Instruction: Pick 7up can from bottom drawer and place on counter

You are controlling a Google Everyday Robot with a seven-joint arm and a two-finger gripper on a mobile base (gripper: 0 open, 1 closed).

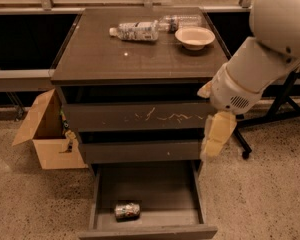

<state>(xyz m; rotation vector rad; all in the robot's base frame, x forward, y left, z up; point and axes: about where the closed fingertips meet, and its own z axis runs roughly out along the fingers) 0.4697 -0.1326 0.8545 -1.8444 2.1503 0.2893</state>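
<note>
End effector (217, 136) hangs pale and pointing down off my arm (260, 59), at the right front corner of the cabinet. It's level with the gap between the scratched top drawer front (140, 116) and the middle drawer (140, 151). It's spread wide open. It's holding nothing that I can see.

Bottom drawer (155, 186) is pulled out, below and left of the end effector. 7up can (127, 210) lies on its side in there, near the front wall, left of centre, well apart from the end effector.

The two upper drawers look closed.

Desk (125, 59) on top of the cabinet carries a clear bottle (135, 31) lying on its side, a second bottle (180, 21) behind it to the right, and a pale bowl (194, 37) near the right rear corner.

Open cardboard box (45, 134) sits on the floor just beside the cabinet's left side. Black stand legs (285, 99) are on the floor at right, behind my arm.
</note>
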